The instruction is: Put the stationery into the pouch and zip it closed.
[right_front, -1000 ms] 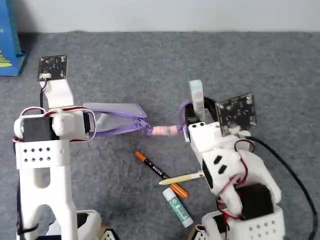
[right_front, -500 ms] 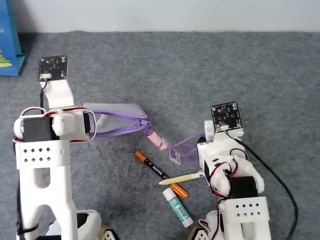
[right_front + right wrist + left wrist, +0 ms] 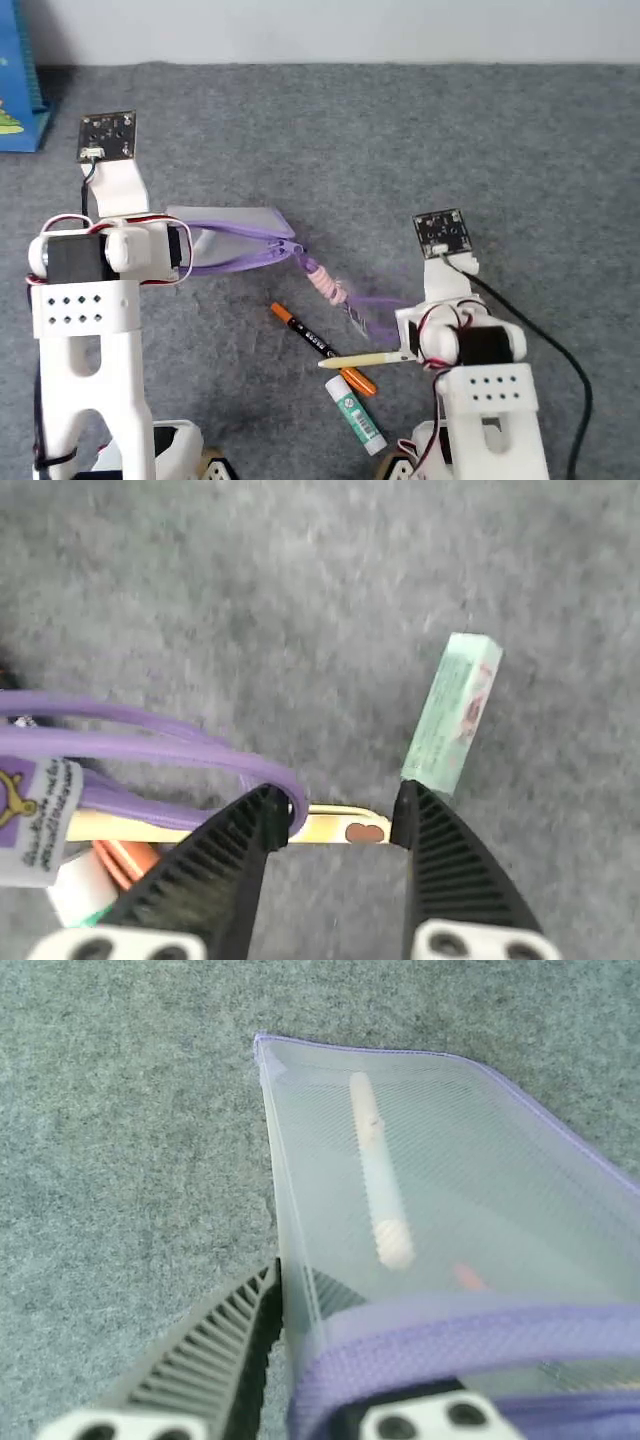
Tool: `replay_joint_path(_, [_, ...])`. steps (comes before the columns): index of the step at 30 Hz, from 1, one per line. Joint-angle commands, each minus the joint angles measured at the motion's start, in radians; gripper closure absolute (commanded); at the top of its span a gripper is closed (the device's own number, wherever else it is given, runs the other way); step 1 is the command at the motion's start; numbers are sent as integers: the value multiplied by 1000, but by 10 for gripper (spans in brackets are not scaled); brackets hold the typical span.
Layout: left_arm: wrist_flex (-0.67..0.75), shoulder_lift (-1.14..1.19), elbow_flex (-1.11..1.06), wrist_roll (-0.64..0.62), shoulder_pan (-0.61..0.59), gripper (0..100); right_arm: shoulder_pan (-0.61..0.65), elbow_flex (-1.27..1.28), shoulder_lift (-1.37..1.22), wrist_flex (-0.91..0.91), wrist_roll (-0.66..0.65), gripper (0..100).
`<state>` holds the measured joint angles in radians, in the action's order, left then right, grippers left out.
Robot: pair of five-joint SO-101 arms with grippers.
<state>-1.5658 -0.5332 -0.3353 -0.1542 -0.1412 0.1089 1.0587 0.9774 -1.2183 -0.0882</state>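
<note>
Looking at the loose stationery, we find the pencil (image 3: 365,356) lying left to right near us, its right end just under the right gripper (image 3: 340,798), whose fingers stand apart. That arm is the nearer one, yet we judge the pencil's length runs from finger to finger, not across the gap. The left gripper (image 3: 295,1295) is clamped on the edge of the pouch (image 3: 450,1190), at the left.
</note>
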Motion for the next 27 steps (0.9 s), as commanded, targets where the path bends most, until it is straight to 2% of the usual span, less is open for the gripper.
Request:
replay_joint_path(1, [-11,-6,51,-12,-2,989,-12,-144,-39,-136,17,831])
replay_joint_path(3, [-11,-5,51,-12,-2,989,-12,-218,-45,-222,20,832])
replay_joint_path(9, [-3,-11,25,-11,0,989,-28,-356,-54,-325,21,831])
replay_joint_path(12, [-2,-11,22,-9,0,989,35,-384,-53,-371,28,830])
replay_joint_path(15, [-2,-11,22,-9,2,989,108,-410,-53,-374,97,830])
replay_joint_path(19, [-3,-11,22,-9,0,989,114,-411,-62,-295,124,833])
replay_joint_path(23, [-5,-11,22,-8,0,989,38,-367,-162,-185,118,833])
replay_joint_path(27, [-3,-11,21,-8,0,989,-81,-365,-387,-47,87,833])
